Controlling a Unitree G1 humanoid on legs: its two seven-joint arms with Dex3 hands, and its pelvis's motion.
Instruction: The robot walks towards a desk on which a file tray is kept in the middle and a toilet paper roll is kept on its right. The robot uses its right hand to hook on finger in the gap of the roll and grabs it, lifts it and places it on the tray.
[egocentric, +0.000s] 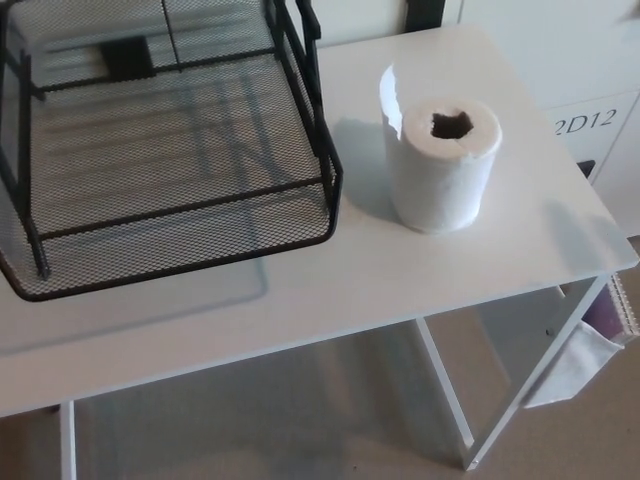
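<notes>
**No hands in shot, roll sitting upright next to the tray**

So neither hand of the robot shows up in the head view right now, left or right, which means I can't tell how open they are or whether they've got hold of anything.

The toilet paper roll (441, 165) is standing upright on the white surface (400, 280), hollow core facing up, with a loose flap of paper sticking up at about 10 o'clock on the roll. It's at roughly 2 o'clock from the middle of the picture. Nothing is touching it except the surface under it.

The black mesh file tray (170, 170) sits at 9 o'clock from the roll, near it but with a clear strip of bare surface between them. The tray looks empty, and its mesh floor lets the surface show through. An upper frame of the tray runs off the top edge.

Further out, at 3 o'clock from the roll, there's a white cabinet (600, 90) past the surface's edge with a label (583, 124) that reads something like "2D12". Down at 5 o'clock, below the surface, some white fabric (580, 365) hangs near the white leg frame.
</notes>
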